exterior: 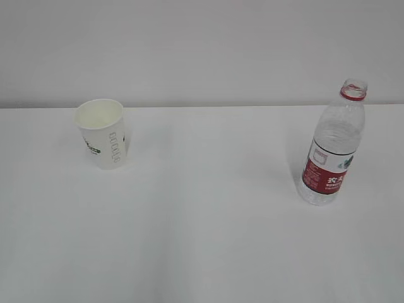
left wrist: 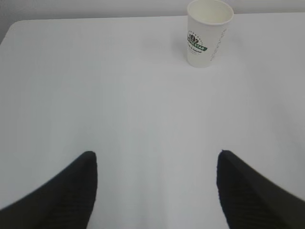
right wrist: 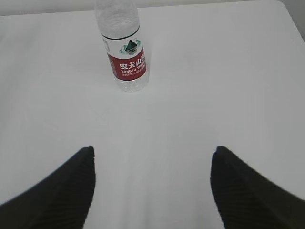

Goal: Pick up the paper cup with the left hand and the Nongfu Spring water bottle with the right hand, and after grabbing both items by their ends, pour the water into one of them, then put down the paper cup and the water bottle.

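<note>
Nothing grabbed yet, I'm at the approach step. Paper cup [exterior: 102, 133] stands upright on the white tabletop [exterior: 202, 240], left side of the exterior view; Nongfu Spring water bottle [exterior: 332, 144] stands upright, uncapped, well apart on the right. Neither arm shows in the exterior view. Left end effector [left wrist: 157, 183] is spread wide, holding nothing, cup [left wrist: 208, 32] ahead and a bit right of its centreline. Right end effector [right wrist: 152, 179] is also spread and empty, bottle [right wrist: 125, 52] ahead, slightly left. Next I judge: drive both arms forward, correct the sideways offsets, straddle cup and bottle, then close. The cup looks light, so a nudge could tip it.
</note>
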